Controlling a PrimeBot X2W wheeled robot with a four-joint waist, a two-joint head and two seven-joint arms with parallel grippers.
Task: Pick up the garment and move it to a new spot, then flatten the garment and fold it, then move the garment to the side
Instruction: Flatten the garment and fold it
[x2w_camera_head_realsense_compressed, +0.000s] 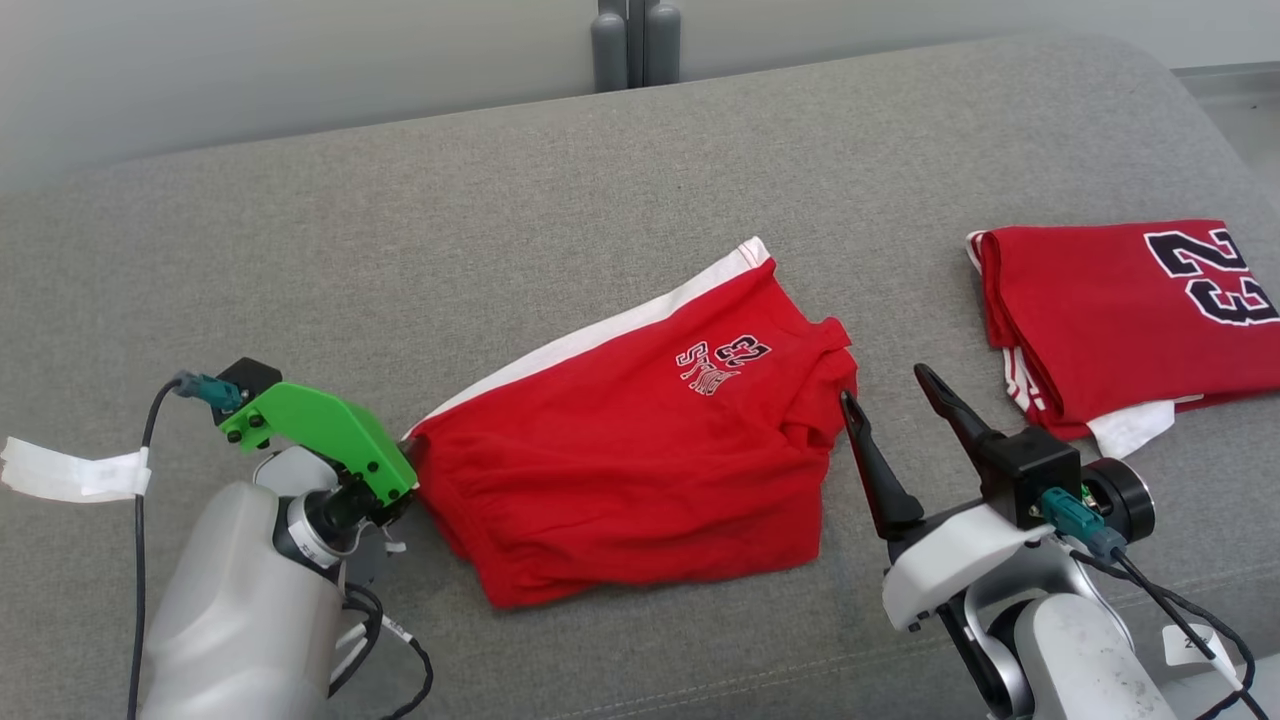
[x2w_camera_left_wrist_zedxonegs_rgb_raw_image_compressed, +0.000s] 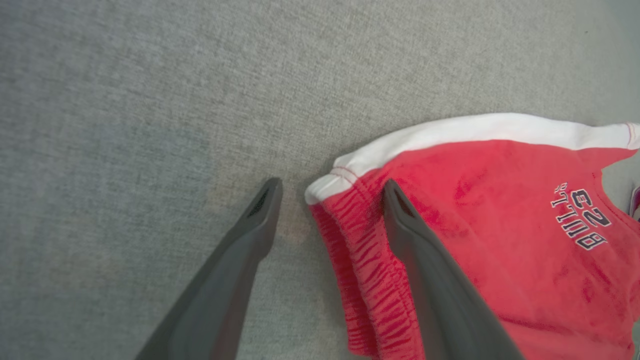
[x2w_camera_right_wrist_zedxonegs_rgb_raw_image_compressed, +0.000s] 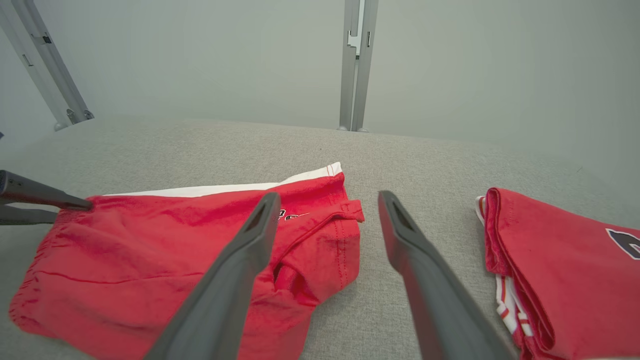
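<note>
Garments, two: one pair of red shorts (x2w_camera_head_realsense_compressed: 640, 450) with a white side stripe, lying mid-cushion; one folded red garment (x2w_camera_head_realsense_compressed: 1100, 310) numbered 23, well apart at right. Grey cushion (x2w_camera_head_realsense_compressed: 500, 200), one. Grippers, two: left gripper (x2w_camera_left_wrist_zedxonegs_rgb_raw_image_compressed: 331, 184), fingers spread, astride the shorts' waistband corner; right gripper (x2w_camera_head_realsense_compressed: 885, 385), fingers spread, empty, just beside the shorts' leg hem

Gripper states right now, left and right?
Left gripper: open, at the red shorts' waistband corner, holding nothing.
Right gripper: open, empty, beside the shorts.

On the cushion (x2w_camera_head_realsense_compressed: 500, 220), the shorts (x2w_camera_head_realsense_compressed: 640, 460) lie left of the folded jersey (x2w_camera_head_realsense_compressed: 1110, 310).
</note>
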